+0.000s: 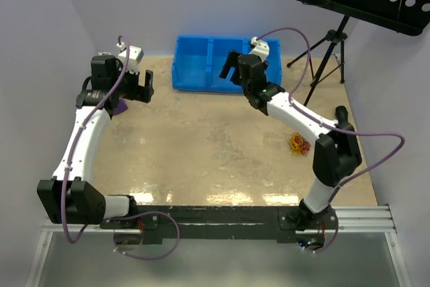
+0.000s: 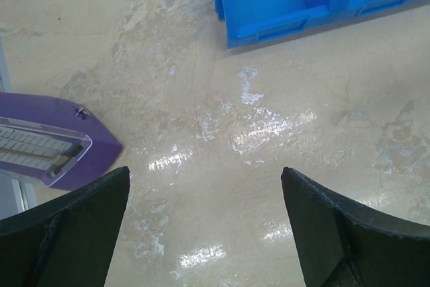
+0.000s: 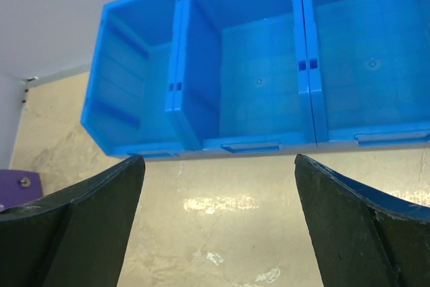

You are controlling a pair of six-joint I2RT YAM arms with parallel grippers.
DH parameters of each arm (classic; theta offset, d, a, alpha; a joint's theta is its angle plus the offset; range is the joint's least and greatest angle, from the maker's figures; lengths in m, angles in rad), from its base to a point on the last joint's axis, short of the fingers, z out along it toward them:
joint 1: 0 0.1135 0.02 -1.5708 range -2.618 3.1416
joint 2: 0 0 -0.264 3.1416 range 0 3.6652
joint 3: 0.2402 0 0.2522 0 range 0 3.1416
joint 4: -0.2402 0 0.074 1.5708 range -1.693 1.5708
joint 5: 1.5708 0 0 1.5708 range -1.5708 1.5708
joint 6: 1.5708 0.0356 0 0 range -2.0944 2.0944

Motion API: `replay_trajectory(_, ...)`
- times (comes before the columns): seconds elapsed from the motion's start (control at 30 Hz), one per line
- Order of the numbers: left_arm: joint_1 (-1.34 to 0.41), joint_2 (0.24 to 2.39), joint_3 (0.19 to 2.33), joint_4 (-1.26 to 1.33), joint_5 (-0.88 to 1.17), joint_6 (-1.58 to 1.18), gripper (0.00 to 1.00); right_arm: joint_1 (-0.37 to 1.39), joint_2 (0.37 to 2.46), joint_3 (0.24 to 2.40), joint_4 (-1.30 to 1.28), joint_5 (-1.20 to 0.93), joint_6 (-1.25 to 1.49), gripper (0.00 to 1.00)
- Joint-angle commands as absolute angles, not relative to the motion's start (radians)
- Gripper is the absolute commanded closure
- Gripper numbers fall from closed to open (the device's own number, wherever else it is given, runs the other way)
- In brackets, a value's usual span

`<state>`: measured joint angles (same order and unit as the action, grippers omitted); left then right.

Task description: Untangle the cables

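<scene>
Two end effectors hang released and empty. The left end effector (image 1: 142, 87), fingers spread wide, hovers off the left end of the blue bin (image 1: 201, 87), over bare surface (image 1: 201, 159) with a purple tool (image 2: 60, 140) beside it. The right end effector (image 1: 232, 68), equally spread, hovers just in front of the bin's middle compartment. The cables (image 1: 299, 144) lie well apart from the bin, far out from its right front corner, a small red-and-yellow clump close beside the right arm's elbow. Neither wrist view shows them. The risk, I judge, is the reach: the right arm must fold back from the bin toward its own elbow, and that link could sweep or hide the clump. Pinching single strands, not the whole knot, would likely tighten it or drag it along.
</scene>
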<state>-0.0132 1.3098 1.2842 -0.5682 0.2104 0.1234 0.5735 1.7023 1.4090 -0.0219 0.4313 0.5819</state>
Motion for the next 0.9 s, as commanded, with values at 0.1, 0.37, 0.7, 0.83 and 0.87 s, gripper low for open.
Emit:
replay_trajectory(0.1,-0.008,1.296,1.308,-0.572,0.238,0.084,0.00,0.588,1.804,1.511,0.017,0.512,0.542,0.02)
replay_trajectory(0.37,-0.008,1.325,1.341,-0.612,0.252,0.052,0.00,0.589,1.959,1.670,0.002,0.563,0.512,0.03)
replay_trajectory(0.7,-0.006,1.364,1.489,-0.794,0.287,0.063,0.00,0.589,2.037,1.727,0.002,0.721,0.439,0.04)
replay_trajectory(0.83,-0.008,1.416,1.525,-0.864,0.282,0.101,0.00,0.583,2.039,1.726,0.002,0.791,0.434,0.04)
replay_trajectory(0.87,-0.008,1.425,1.523,-0.861,0.275,0.095,0.00,0.575,2.042,1.727,-0.020,0.795,0.436,0.04)
